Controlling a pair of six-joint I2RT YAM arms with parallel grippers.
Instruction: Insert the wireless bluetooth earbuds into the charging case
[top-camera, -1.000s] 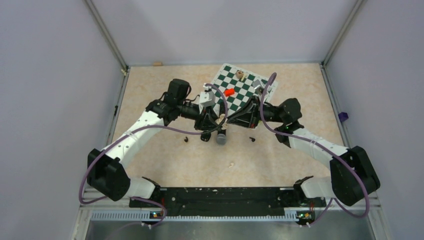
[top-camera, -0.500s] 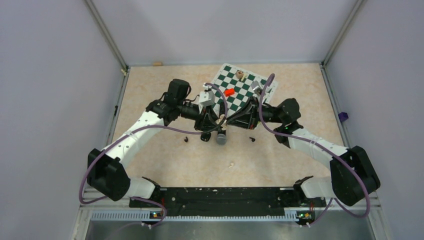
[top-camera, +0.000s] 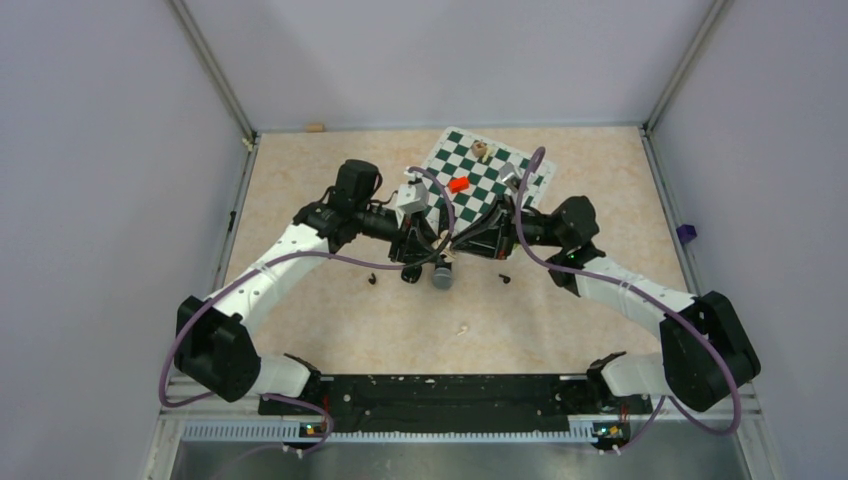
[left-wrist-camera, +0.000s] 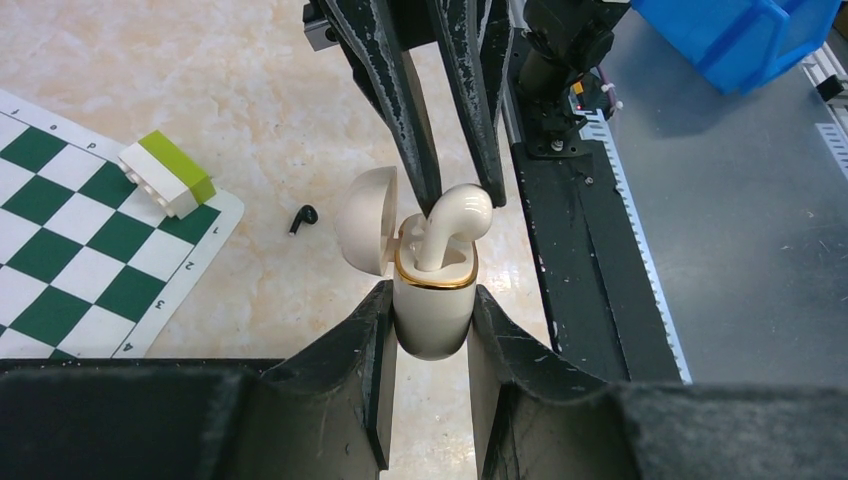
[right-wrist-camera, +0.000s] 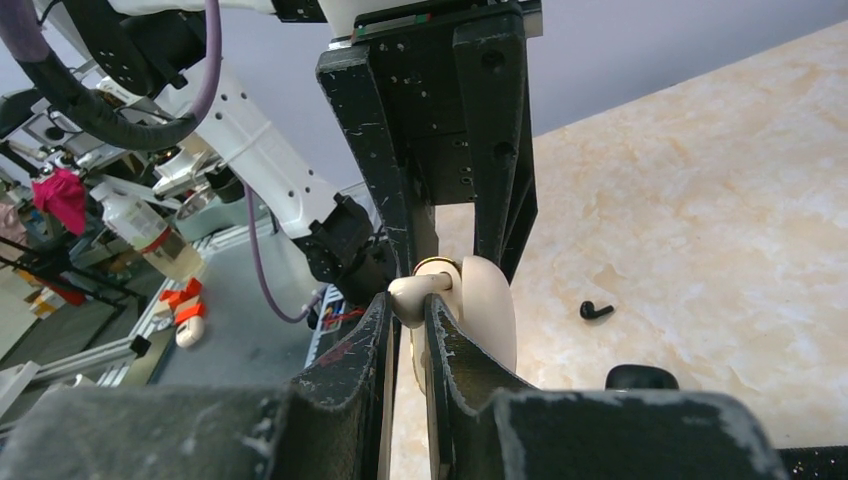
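**A:** What is found nearest the arms' bases?

**B:** A loose off-white bud (top-camera: 463, 328) is seen alone on the bench (top-camera: 330, 320), well apart from both hands. Further out, a microphone (top-camera: 441, 278) is flanked by the left black bud (top-camera: 373, 280) and the right black bud (top-camera: 505, 279).

**A:** And the hands?

**B:** Just beyond the microphone, the charging case (left-wrist-camera: 432, 315) is clamped upright by its lower body in the left hand (left-wrist-camera: 430, 295), with the lid (left-wrist-camera: 362, 230) swung open to one side. The held bud (left-wrist-camera: 455, 215) is pinched near its rounded head by the right hand (right-wrist-camera: 410, 300). Its stem is set into a well of the case. Whether it is fully seated cannot be told.

**A:** How is such a bud expected to handle?

**B:** It is judged very light, hard and glossy, so slipping or twisting between the pads is likely. It is best taken across the head, with the stem left free to be guided down. Little force should be needed. The case is judged smooth as well, and is best held low, clear of rim and hinge.

**A:** And furthest out?

**B:** A chequered mat (top-camera: 490, 180) is spread there, with a red piece (top-camera: 458, 184) on it and a yellow-green block (left-wrist-camera: 168, 174) at its edge.
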